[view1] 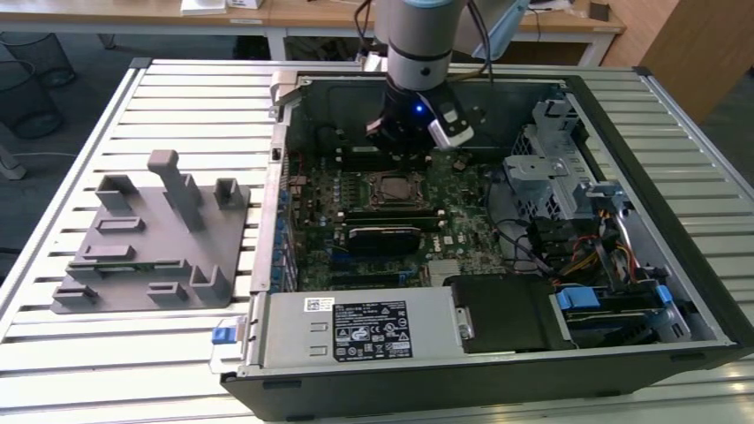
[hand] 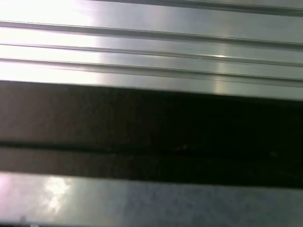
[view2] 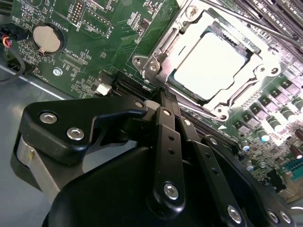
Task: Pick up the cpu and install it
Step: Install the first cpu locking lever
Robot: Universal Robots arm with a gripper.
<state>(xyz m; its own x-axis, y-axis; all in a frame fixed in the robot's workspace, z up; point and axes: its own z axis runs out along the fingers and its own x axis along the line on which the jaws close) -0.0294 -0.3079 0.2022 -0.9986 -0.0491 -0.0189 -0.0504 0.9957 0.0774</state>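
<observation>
Out on the slatted bench: an open computer case, set toward the bench edge at the exterior view's right, with a green motherboard laid bare inside. Alongside the case, toward the opposite bench edge, a grey tray with upright posts.

Reaching in from the bench's far edge, the arm. Hanging low over the board, in the far half of the case, the end effector. Closed up, by the look of the second wrist view, with black fingertips pinched together and nothing gripped between them. Hard to be sure from that steep angle. Poised just beside a corner of the socket frame, perhaps touching it, perhaps a shade above.

And the cpu? Already home. Sitting flat in the socket, pale silver top glaring under the light, ringed on all sides by the bright metal frame. Visible in the exterior view too, mid-board, just nearward of the end effector.

Elsewhere in the second wrist view, a round coin battery on the board, well apart from the socket. Along the case's near side, a boxy power supply with a dark label.

Over in the first wrist view, pale ribbed metal above a dark band.
</observation>
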